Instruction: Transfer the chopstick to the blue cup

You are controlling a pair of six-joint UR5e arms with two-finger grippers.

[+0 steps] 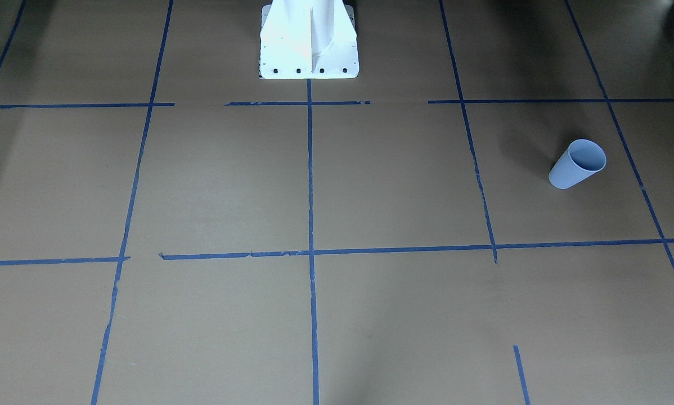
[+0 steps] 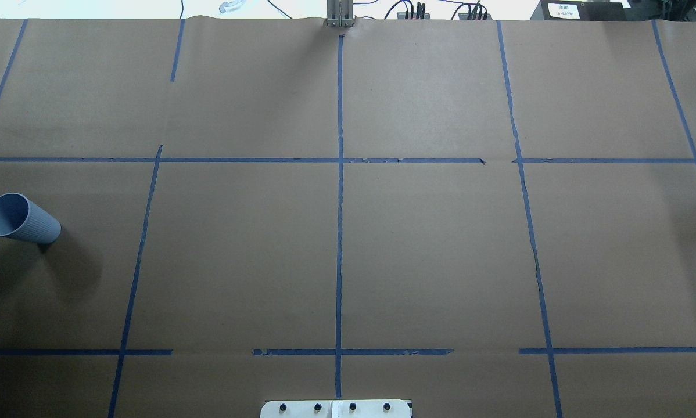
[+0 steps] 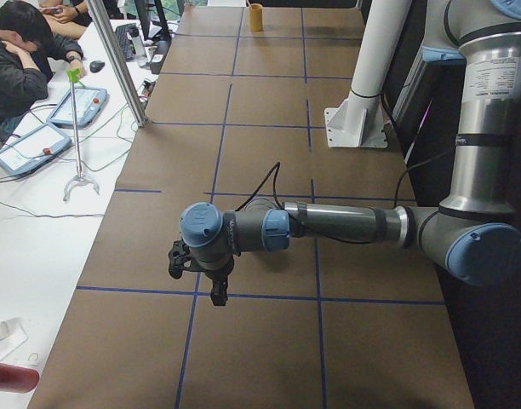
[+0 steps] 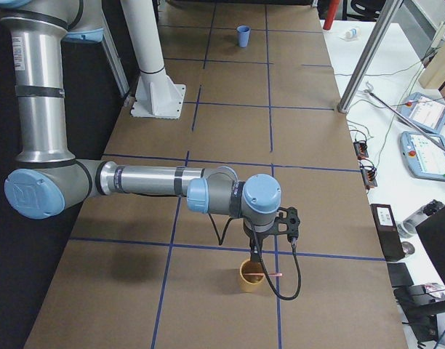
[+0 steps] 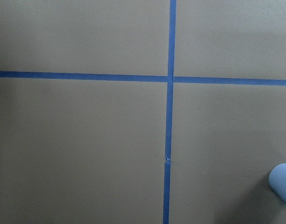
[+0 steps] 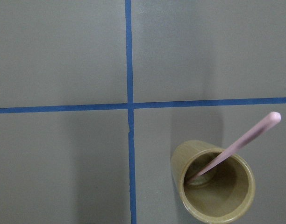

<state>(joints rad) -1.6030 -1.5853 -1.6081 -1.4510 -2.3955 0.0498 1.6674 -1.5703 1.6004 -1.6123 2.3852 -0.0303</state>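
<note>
The blue cup (image 2: 21, 219) stands upright at the table's left end; it also shows in the front view (image 1: 577, 163), far off in the right side view (image 4: 243, 35), and at the left wrist view's lower right corner (image 5: 283, 184). One pink chopstick (image 6: 241, 142) leans in a tan cup (image 6: 213, 186) at the right end, also seen in the right side view (image 4: 270, 275). My right gripper (image 4: 254, 254) hangs just above that tan cup (image 4: 251, 278). My left gripper (image 3: 218, 294) hangs above the table near the blue cup. I cannot tell whether either is open or shut.
Blue tape lines divide the brown paper-covered table into squares. The white robot pedestal (image 1: 309, 42) stands at the middle of the robot's side. A post (image 3: 116, 60) stands at the operators' edge, where a person sits beside tablets.
</note>
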